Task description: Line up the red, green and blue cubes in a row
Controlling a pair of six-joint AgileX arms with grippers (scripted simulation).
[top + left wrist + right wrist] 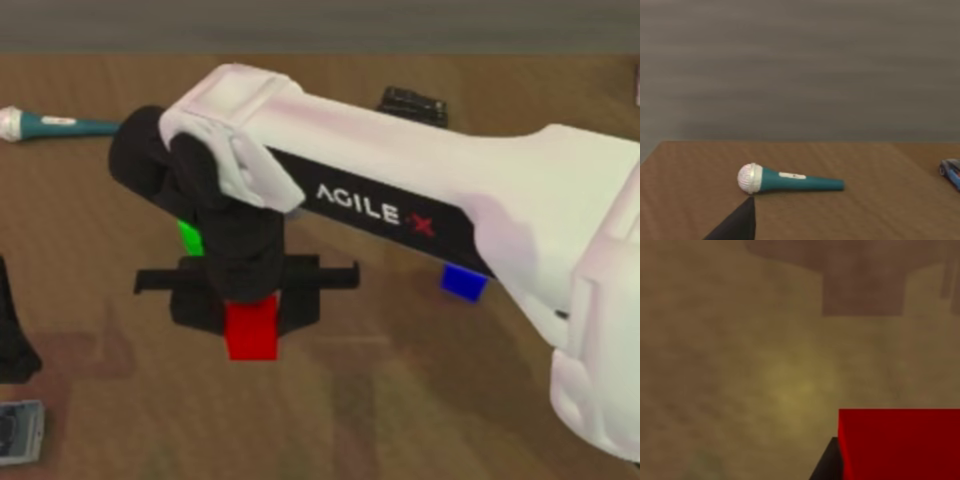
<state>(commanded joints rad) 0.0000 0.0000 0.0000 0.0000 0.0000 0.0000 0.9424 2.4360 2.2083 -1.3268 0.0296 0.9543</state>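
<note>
My right arm reaches across the table from the right. Its gripper (250,316) is shut on the red cube (250,332), held above the wood left of centre. In the right wrist view the red cube (900,445) sits against one dark finger (827,464). The green cube (190,238) shows as a sliver behind the right wrist, mostly hidden. Under the right forearm, right of centre, the blue cube (463,282) rests on the table. My left gripper (14,350) stays parked at the left edge, open, with one finger (737,225) showing in the left wrist view.
A teal microphone (50,125) (790,180) lies at the back left. A black object (412,103) lies at the back centre. A grey device (18,432) sits in the front left corner. A blue toy car (951,172) shows in the left wrist view.
</note>
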